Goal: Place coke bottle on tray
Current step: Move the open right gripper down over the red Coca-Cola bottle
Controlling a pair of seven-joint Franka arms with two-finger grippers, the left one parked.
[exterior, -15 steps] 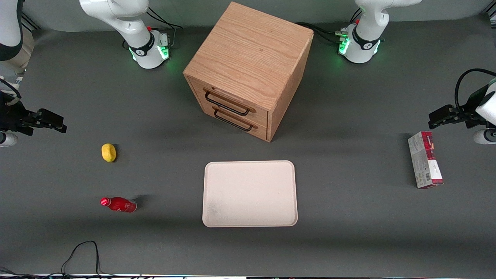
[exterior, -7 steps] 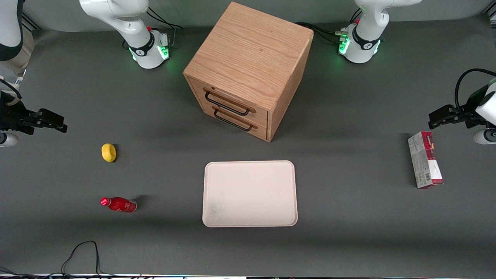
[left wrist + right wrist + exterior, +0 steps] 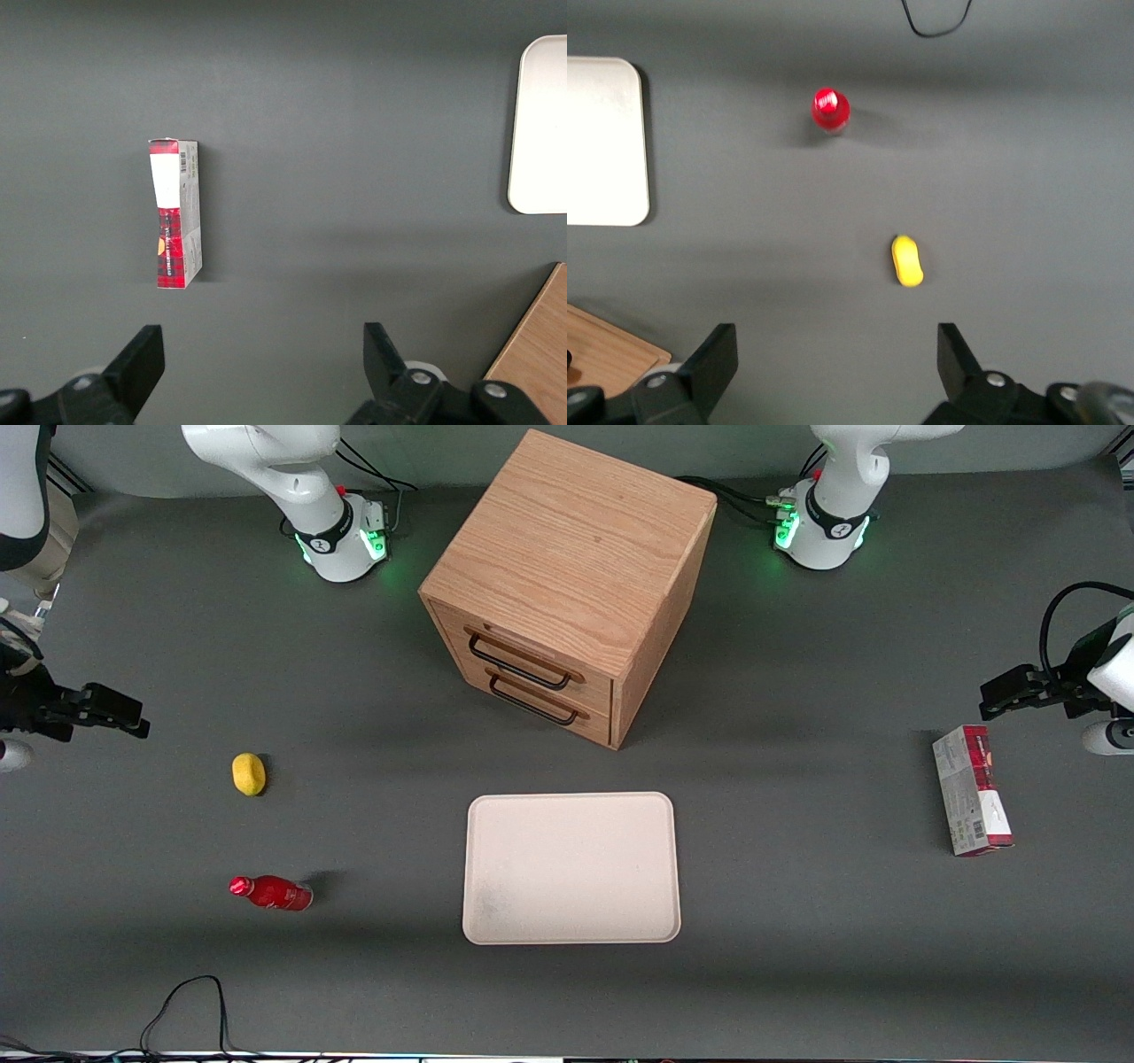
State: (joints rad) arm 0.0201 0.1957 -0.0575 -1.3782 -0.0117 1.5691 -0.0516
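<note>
The small red coke bottle [image 3: 271, 892] stands upright on the grey table, toward the working arm's end, nearer the front camera than the yellow lemon [image 3: 249, 773]; the right wrist view shows the coke bottle [image 3: 830, 109] too. The cream-white tray [image 3: 571, 867] sits flat in front of the wooden drawer cabinet [image 3: 567, 584] with nothing on it; its corner [image 3: 602, 142] appears in the right wrist view. My right gripper [image 3: 124, 715] hovers at the working arm's end of the table, farther from the front camera than the lemon and bottle. It is open and empty, fingers [image 3: 718, 354] wide apart.
A red-and-grey carton [image 3: 971, 802] lies toward the parked arm's end of the table. A black cable [image 3: 182, 1001] loops at the table edge nearest the front camera, close to the bottle. The lemon [image 3: 907, 261] lies between my gripper and the bottle.
My right gripper has shifted slightly toward the front camera and the table's end. Bottle, lemon and tray have not moved.
</note>
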